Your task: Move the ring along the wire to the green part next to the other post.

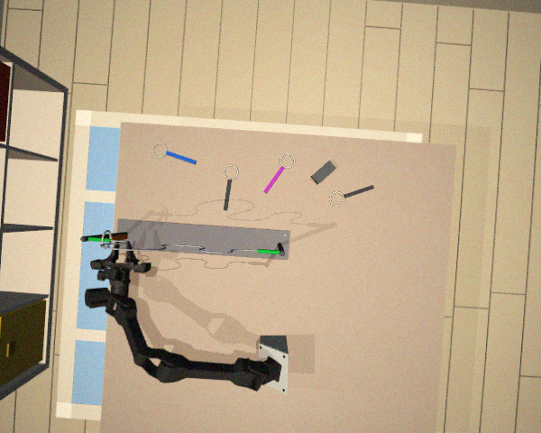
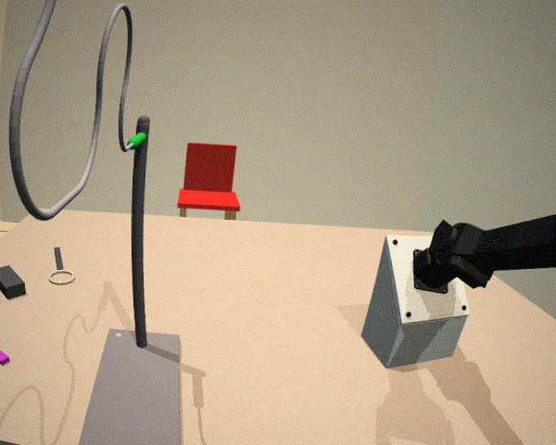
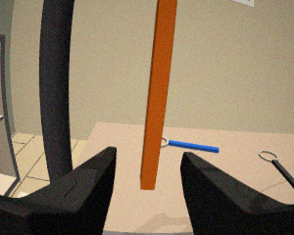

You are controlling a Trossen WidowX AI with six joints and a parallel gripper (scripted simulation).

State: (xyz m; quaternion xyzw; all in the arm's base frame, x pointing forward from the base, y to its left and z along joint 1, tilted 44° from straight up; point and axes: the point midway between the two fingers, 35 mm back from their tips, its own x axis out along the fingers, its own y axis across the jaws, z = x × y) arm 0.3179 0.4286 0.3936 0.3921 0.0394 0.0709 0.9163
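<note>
The ring [image 1: 106, 231] hangs around the left green part [image 1: 93, 239] of the wire [image 2: 97, 95], beside the left post [image 3: 56, 88]. Its orange handle [image 1: 119, 235] [image 3: 160, 88] hangs down. My gripper [image 1: 123, 243] [image 3: 149, 159] is open at the handle's lower end. In the wrist view the handle shows between the spread fingertips, with a gap on both sides; how deep it is between them I cannot tell. The other green part [image 1: 270, 252] [image 2: 137, 140] is bare at the right post [image 2: 138, 230]. The exterior view does not show the ring or the gripper.
The grey base plate [image 1: 191, 237] [image 2: 134, 392] lies under the wire. Behind it lie loose rings with a blue handle [image 1: 181, 157] [image 3: 193, 146], a magenta handle [image 1: 274, 179] and dark handles, plus a dark block [image 1: 323, 172] [image 2: 8, 281]. A shelf stands at the far left.
</note>
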